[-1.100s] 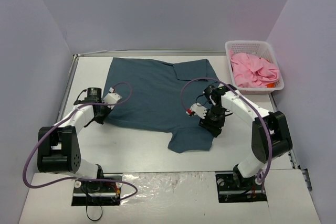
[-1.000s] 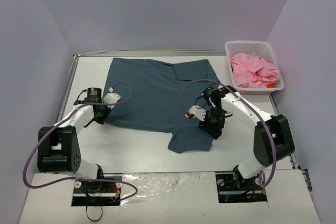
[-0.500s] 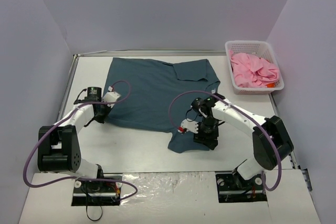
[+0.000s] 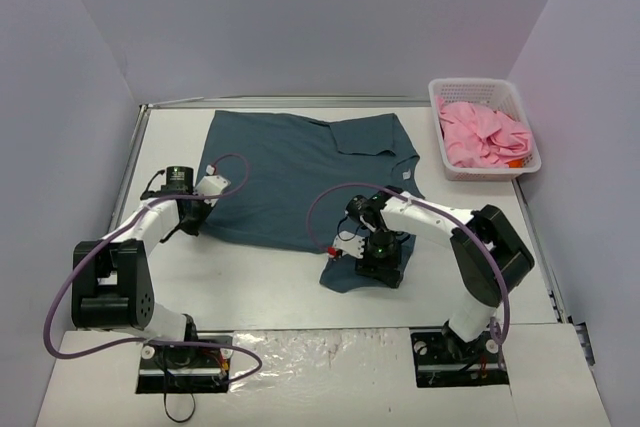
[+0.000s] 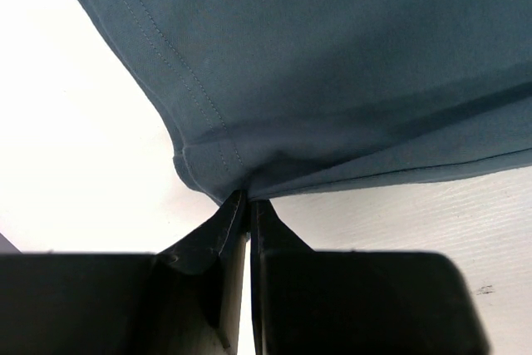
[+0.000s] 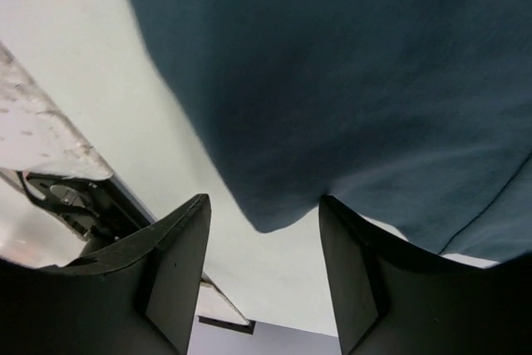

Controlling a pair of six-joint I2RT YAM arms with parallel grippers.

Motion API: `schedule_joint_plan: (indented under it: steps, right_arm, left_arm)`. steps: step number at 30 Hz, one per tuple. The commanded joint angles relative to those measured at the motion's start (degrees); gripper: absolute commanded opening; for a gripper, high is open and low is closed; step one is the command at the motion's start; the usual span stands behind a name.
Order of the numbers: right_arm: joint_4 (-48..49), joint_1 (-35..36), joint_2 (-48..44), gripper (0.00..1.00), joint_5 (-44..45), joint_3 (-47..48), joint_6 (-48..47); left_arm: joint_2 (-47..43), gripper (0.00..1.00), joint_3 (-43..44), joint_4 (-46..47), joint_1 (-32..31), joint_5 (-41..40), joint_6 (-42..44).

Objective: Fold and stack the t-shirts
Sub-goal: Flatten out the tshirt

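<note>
Now: teal shirt (image 4: 290, 172) lies spread on table (image 4: 260, 282), a gripper at each near corner.
L gripper (image 5: 248, 197) is pinched tight on shirt's left hem corner. R gripper (image 6: 264, 199) has jaws apart over near-right flap, gripping nothing. At far right, pink shirt (image 4: 483, 132) sits bunched in basket (image 4: 480, 82).

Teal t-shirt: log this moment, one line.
teal t-shirt spread flat; left claw shut on its corner; right claw open at near sleeve; pink t-shirt in basket
</note>
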Motion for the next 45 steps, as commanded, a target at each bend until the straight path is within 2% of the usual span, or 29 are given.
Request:
schedule_joint_plan:
  steps: [1,5,6,8,9,13,18,22,26,28,31,35,36,40,45]
  right_arm:
    - [0.9,0.9,1.6,0.5,3.7,0.0,3.0]
    - [2.2,1.1,2.7,0.44,5.6,-0.1,4.2]
    - [2.4,1.3,3.1,0.38,5.8,-0.3,4.6]
    - [2.6,1.5,3.1,0.21,5.9,-0.3,5.0]
    - [2.7,1.5,3.2,0.01,5.8,-0.4,5.2]
    - [2.1,1.8,1.1,0.0,5.2,-1.1,5.7]
    - [-5.0,1.8,-5.4,0.0,0.7,0.8,4.0]
    - [-14.4,1.0,-12.1,0.0,-7.0,7.3,1.6]
    - [-19.4,-1.8,-18.8,0.0,-10.9,12.9,-0.3]
    - [-19.5,-2.9,-21.7,0.0,-10.1,14.8,0.5]
    - [-19.1,-3.7,-23.6,0.0,-9.0,16.6,1.8]
    - [-15.1,-8.0,-21.3,0.0,-6.8,20.1,2.8]
    - [-13.5,-9.2,-20.6,0.0,-5.5,21.7,2.8]
    - [-3.7,-17.7,-13.3,0.0,-3.0,27.1,2.7]
    - [-1.9,-24.7,8.3,0.0,-3.9,47.0,3.9]
  left_arm:
    - [-2.1,0.02,1.3,0.2,0.3,0.1,-0.7]
    - [-2.4,0.02,1.1,0.4,0.3,0.5,-0.6]
    - [-2.4,0.02,1.1,0.4,0.3,0.7,-0.5]
    - [-2.4,0.02,1.1,0.6,0.3,0.7,-0.6]
    - [-2.4,0.02,1.1,0.6,0.3,1.0,-0.5]
    - [-2.8,0.02,0.9,0.6,0.3,1.2,-0.5]
    - [-6.3,0.02,0.8,-2.8,0.3,3.6,1.8]
    - [-17.9,0.02,1.8,-12.3,0.2,8.2,7.4]
    - [-28.6,0.02,5.4,-21.8,0.2,12.6,10.7]
    - [-31.7,0.03,9.5,-26.8,0.3,13.8,11.9]
    - [-31.0,0.02,13.4,-30.3,0.2,14.9,10.4]
    - [-29.3,0.02,15.7,-27.0,0.3,15.2,7.2]
    - [-28.6,0.02,15.9,-23.7,0.3,14.9,6.2]
    - [-19.1,0.02,18.4,-15.2,0.3,10.3,-0.7]
    - [-3.7,0.02,29.1,-9.4,0.3,9.4,-6.4]
